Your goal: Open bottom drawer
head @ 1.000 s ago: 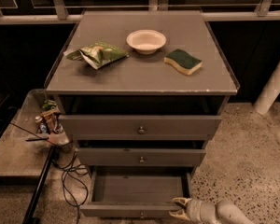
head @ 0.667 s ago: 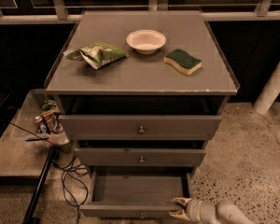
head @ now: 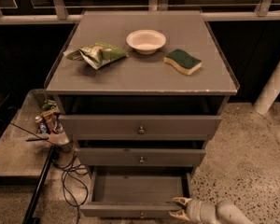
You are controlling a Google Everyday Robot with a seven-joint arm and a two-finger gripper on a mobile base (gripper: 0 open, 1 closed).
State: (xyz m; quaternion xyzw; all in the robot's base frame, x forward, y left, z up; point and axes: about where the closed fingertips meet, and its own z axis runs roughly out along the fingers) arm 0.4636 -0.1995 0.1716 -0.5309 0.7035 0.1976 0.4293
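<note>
We see the grey cabinet [head: 219, 125] with three drawers. The bottom drawer [head: 139, 189] is the lowest one, down by the floor. It is pulled out toward us, and we can look into its plain grey inside. Its little round knob [head: 141, 214] is at the near edge.

The hand [head: 178, 207] is low on the near right, right at the right end of the bottom drawer's front. Its two fingers [head: 180, 200] are spread apart. We cannot tell if they touch the drawer.

The two drawers above are pushed in more. On the surface [head: 130, 76] sit a green bag [head: 98, 54] on the left, a white bowl [head: 146, 41] in the middle and a sponge [head: 182, 61] on the right.
</note>
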